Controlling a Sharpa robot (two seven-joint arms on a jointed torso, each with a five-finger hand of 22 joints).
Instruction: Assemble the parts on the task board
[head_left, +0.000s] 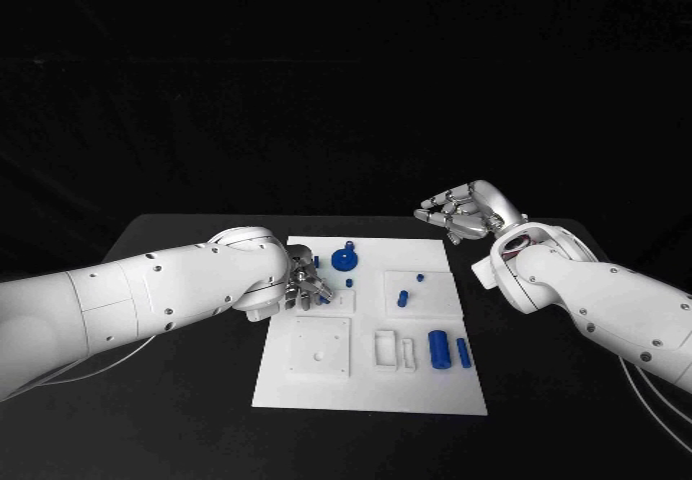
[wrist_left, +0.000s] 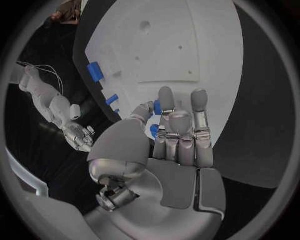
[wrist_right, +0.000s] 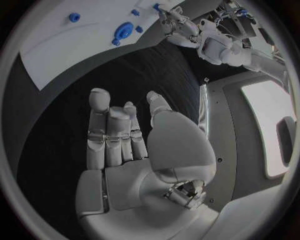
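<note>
The task board (head_left: 372, 385) lies in the middle of the black table (head_left: 173, 420), blue parts standing and lying on it. The left hand (head_left: 306, 289) is over the board's left side, pinching a small blue part (wrist_left: 157, 107) in its fingertips. The right hand (head_left: 462, 212) hangs off the board's far right corner, fingers loosely spread, holding nothing.

a black table (head_left: 173, 400) stands before a wholly dark backdrop; nothing of the walls can be made out.

White task board (head_left: 433, 395) flat mid-table, blue parts (head_left: 440, 349) on it
</note>
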